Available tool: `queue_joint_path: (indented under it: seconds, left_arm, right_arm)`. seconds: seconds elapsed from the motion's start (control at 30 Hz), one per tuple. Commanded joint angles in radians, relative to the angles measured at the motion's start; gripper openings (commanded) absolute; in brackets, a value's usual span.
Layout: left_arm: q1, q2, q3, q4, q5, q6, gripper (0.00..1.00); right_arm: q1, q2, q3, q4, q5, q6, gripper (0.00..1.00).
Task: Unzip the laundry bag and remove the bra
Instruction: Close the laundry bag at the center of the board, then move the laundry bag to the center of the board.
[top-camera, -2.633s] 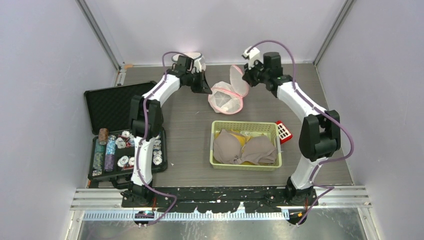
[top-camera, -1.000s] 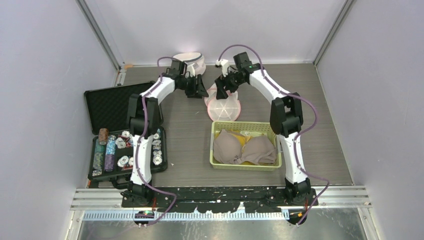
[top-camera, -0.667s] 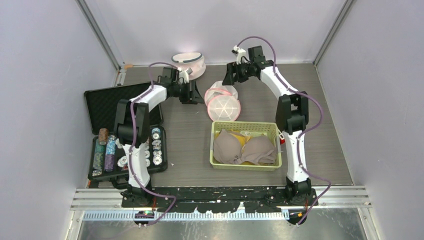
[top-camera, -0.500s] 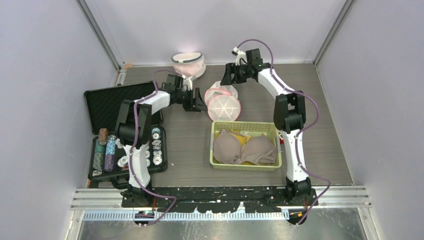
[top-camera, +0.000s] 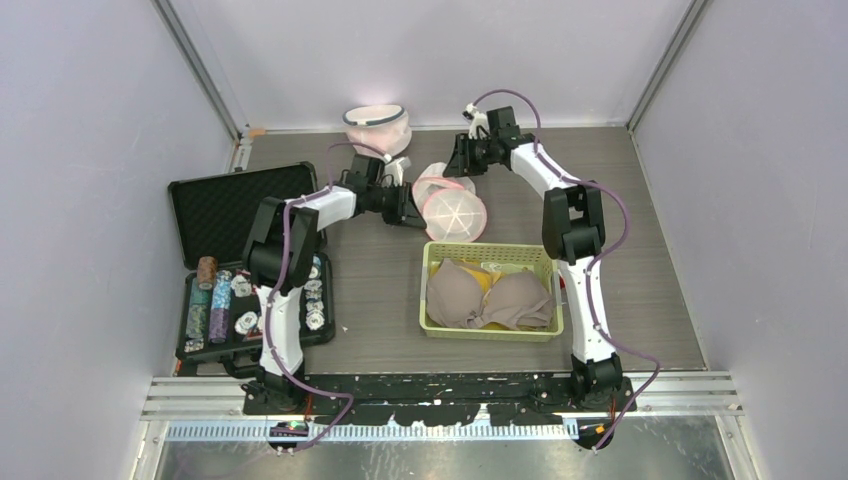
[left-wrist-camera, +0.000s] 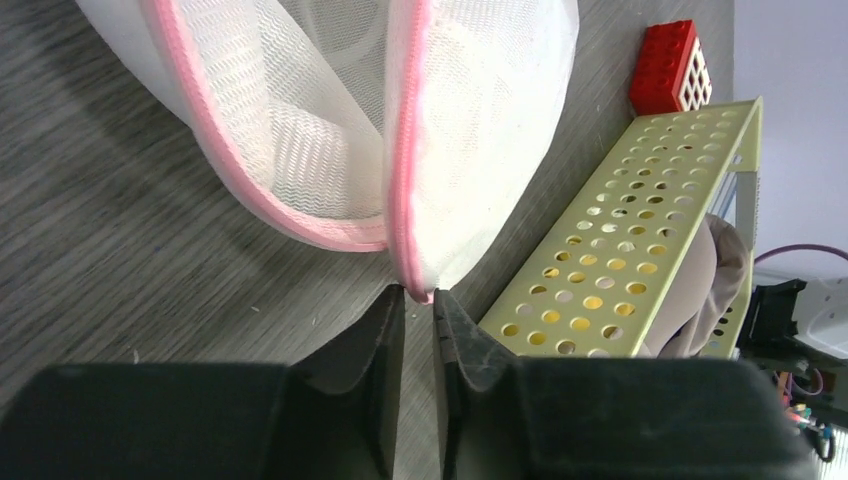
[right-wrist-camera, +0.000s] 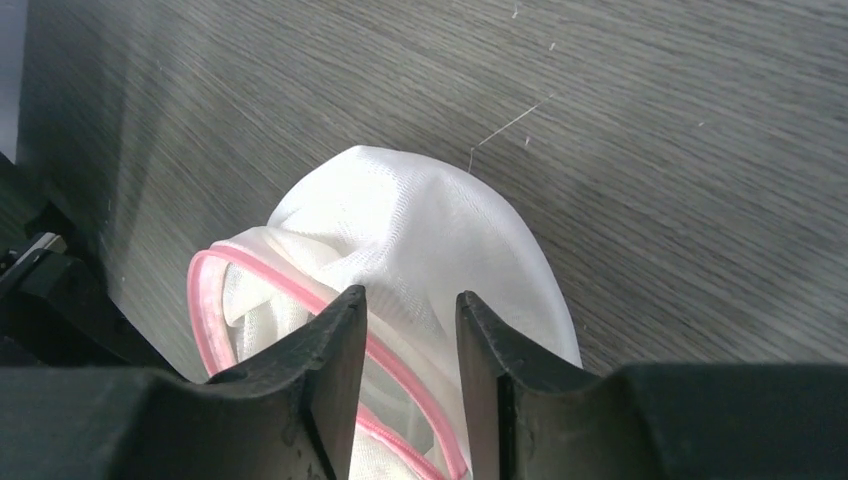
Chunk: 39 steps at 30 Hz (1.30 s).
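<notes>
Pinching bag (left-wrist-camera: 470, 120) at its pink rim, left hand (left-wrist-camera: 415, 300) is clamped on it. Right hand (right-wrist-camera: 410, 300) sits narrowly parted over the mesh.

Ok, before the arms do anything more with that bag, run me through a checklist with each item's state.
1. Left gripper on the bag rim: ok. The pink trim sits between its fingertips, though only at the very tips.
2. Right gripper holding the bag: not yet. Its fingers straddle the mesh, but are still parted.
3. Bag unzipped: ok. Its two halves stand apart.
4. Bra inside the bag: cannot tell. Only folded mesh shows.
5. Basket within easy reach: ok. It sits right beside the bag and has bras in it.
</notes>
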<state>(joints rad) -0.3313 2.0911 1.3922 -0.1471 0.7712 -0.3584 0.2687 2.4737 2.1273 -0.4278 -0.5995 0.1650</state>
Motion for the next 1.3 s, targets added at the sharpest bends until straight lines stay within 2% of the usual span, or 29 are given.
queue_joint_path:
  seconds: [0.0,0.07,0.2,0.4,0.5,0.57,0.63,0.73,0.8,0.97,1.13,1.27]
  left_arm:
    - [0.001,-0.029,0.046,0.035,0.037,0.014,0.12]
    - [0.002,-0.059,0.042,0.035,0.042,0.02,0.0]
    - [0.002,-0.1,0.052,0.012,0.031,0.047,0.0]
    - [0.029,-0.103,0.119,0.0,-0.034,0.048,0.0]
    - [0.05,-0.087,0.151,-0.003,-0.065,0.048,0.0]
    - [0.06,-0.067,0.178,-0.033,-0.068,0.058,0.0]
    - [0.067,-0.051,0.197,-0.067,-0.009,0.088,0.0]
    - [0.067,-0.072,0.161,-0.109,0.021,0.155,0.28]
    - [0.067,-0.09,0.122,-0.128,0.011,0.194,0.4]
    - [0.069,-0.09,0.052,-0.12,-0.003,0.186,0.57]
    - [0.069,-0.059,0.03,-0.108,-0.046,0.191,0.76]
    - [0.063,-0.026,0.015,-0.057,-0.026,0.162,0.76]
  right_arm:
    - [-0.002,-0.03,-0.012,-0.01,-0.053,0.0,0.4]
    - [-0.005,-0.043,-0.034,-0.019,-0.068,-0.007,0.38]
    - [-0.007,-0.076,-0.089,-0.038,-0.091,-0.03,0.29]
    - [-0.026,-0.156,-0.174,-0.087,-0.149,-0.032,0.26]
    - [-0.051,-0.213,-0.234,-0.057,-0.159,0.004,0.26]
    - [-0.066,-0.24,-0.26,-0.05,-0.167,0.022,0.29]
    - [-0.074,-0.257,-0.261,-0.047,-0.167,0.025,0.33]
    - [-0.089,-0.249,-0.216,-0.036,-0.154,0.05,0.39]
    - [-0.1,-0.227,-0.167,-0.033,-0.144,0.071,0.45]
    - [-0.104,-0.175,-0.087,0.008,-0.112,0.115,0.63]
    - [-0.085,-0.113,-0.031,0.013,-0.074,0.09,0.65]
    - [-0.059,-0.075,-0.029,-0.005,-0.015,0.027,0.62]
